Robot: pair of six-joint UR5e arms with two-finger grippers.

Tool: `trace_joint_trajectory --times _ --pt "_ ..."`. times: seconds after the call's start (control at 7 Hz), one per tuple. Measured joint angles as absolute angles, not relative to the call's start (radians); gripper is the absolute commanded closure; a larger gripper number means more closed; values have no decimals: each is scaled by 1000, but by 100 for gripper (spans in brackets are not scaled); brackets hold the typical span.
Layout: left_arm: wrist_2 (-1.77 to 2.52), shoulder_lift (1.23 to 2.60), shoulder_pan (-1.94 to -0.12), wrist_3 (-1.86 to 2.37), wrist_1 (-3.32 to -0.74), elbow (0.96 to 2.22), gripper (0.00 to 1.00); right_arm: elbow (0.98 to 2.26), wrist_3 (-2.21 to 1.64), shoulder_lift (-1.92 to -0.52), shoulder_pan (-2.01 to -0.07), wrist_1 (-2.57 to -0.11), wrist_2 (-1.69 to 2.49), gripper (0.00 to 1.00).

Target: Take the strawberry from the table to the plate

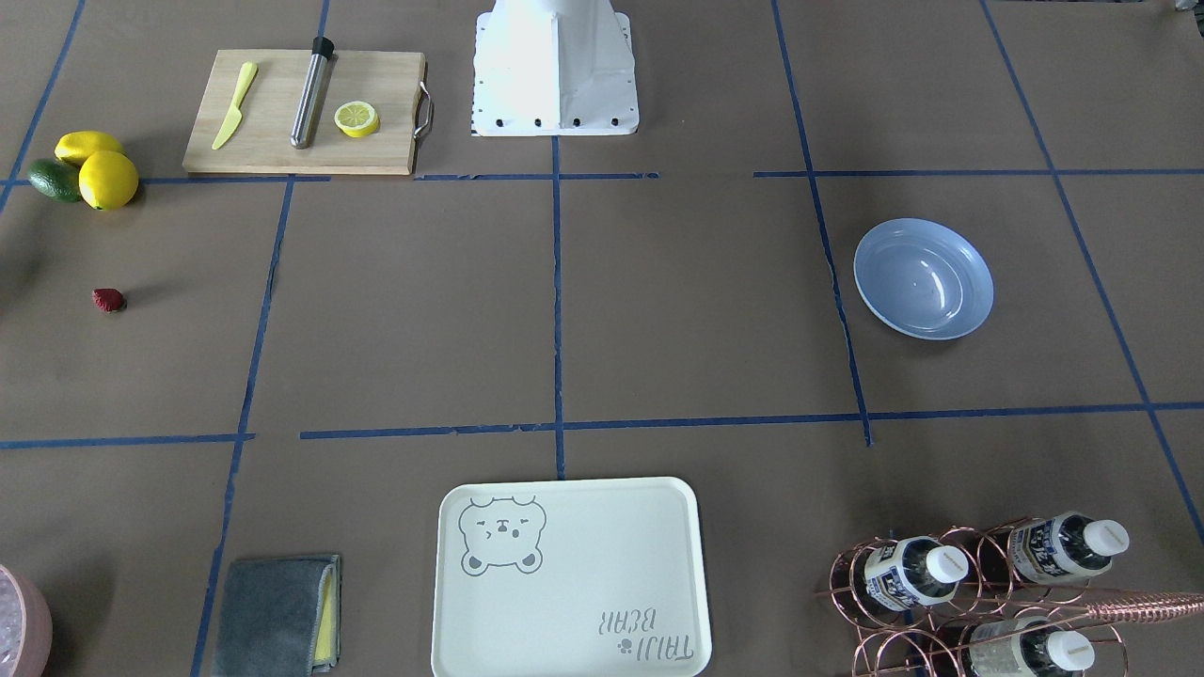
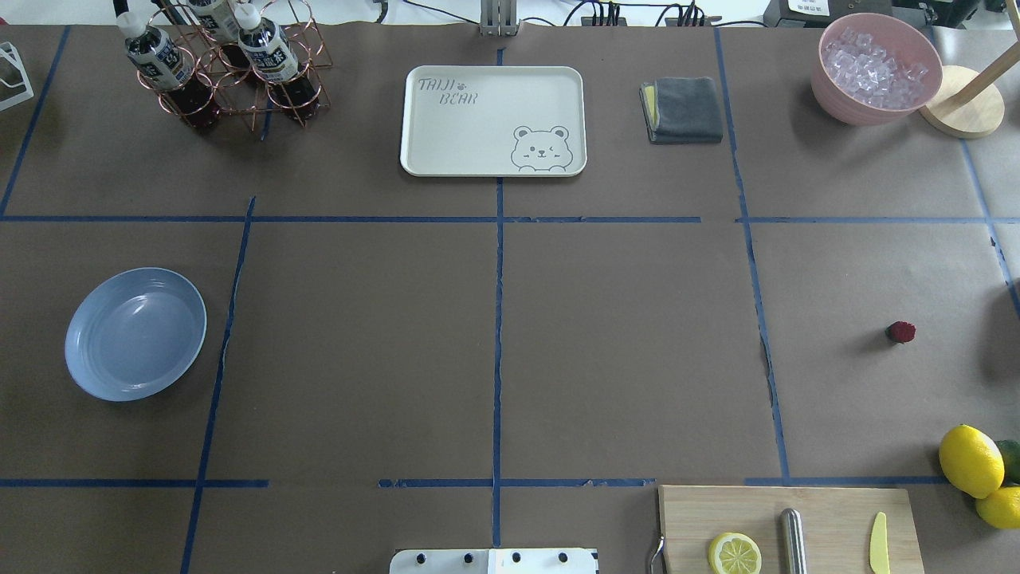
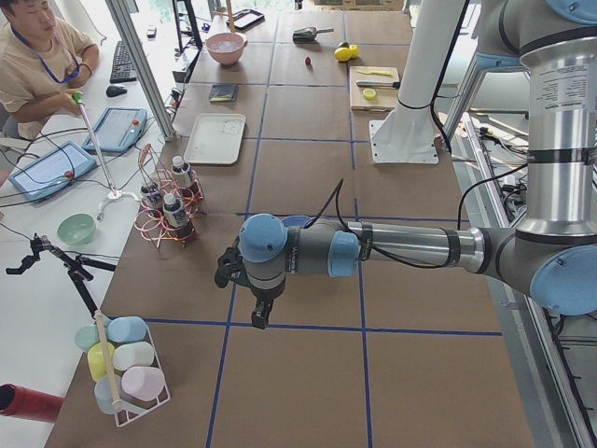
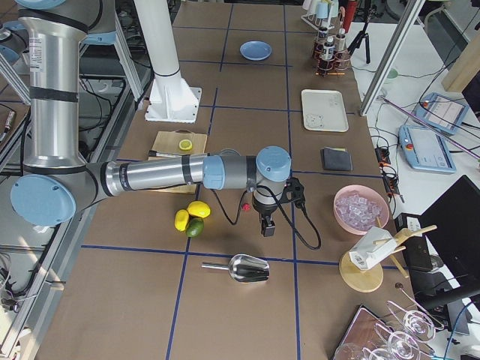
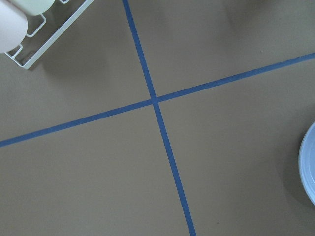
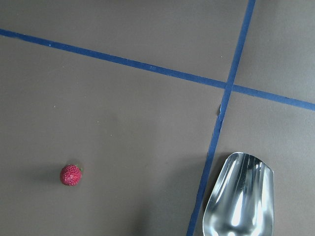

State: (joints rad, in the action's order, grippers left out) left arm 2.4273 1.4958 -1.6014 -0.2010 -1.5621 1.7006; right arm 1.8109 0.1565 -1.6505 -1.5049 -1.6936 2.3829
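Note:
The strawberry (image 2: 900, 332) is a tiny dark-red berry lying alone on the brown-paper table (image 2: 621, 351), far to my right; it also shows in the front view (image 1: 108, 300) and the right wrist view (image 6: 71, 175). The light blue plate (image 2: 135, 333) sits empty far to my left, plate (image 1: 924, 278), with its rim at the edge of the left wrist view (image 5: 307, 169). My right gripper (image 4: 267, 226) hangs just beyond the strawberry (image 4: 245, 206), apart from it. My left gripper (image 3: 261, 313) hovers near the plate. Both grippers are open.
Lemons (image 2: 970, 460) and an avocado (image 1: 54, 180) lie near the strawberry, beside a cutting board (image 2: 789, 526). A metal scoop (image 6: 240, 196) lies close to the right gripper. A bear-print tray (image 2: 492, 119), grey cloth (image 2: 684, 109), ice bowl (image 2: 876, 68) and bottle rack (image 2: 223, 64) line the far side.

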Motion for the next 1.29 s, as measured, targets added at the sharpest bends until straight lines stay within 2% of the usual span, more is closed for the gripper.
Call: trace_joint_trajectory --times 0.57,1.0,1.29 --pt "2460 1497 -1601 -175 -1575 1711 0 1813 162 -1693 -1505 -1694 2388 0" --pt "2476 1441 -1592 -174 -1656 1729 0 1814 163 -1684 -1503 -1692 2386 0" --pt "2480 1434 -1523 -149 -1716 1718 0 1817 170 -1682 -1495 -1692 2387 0"
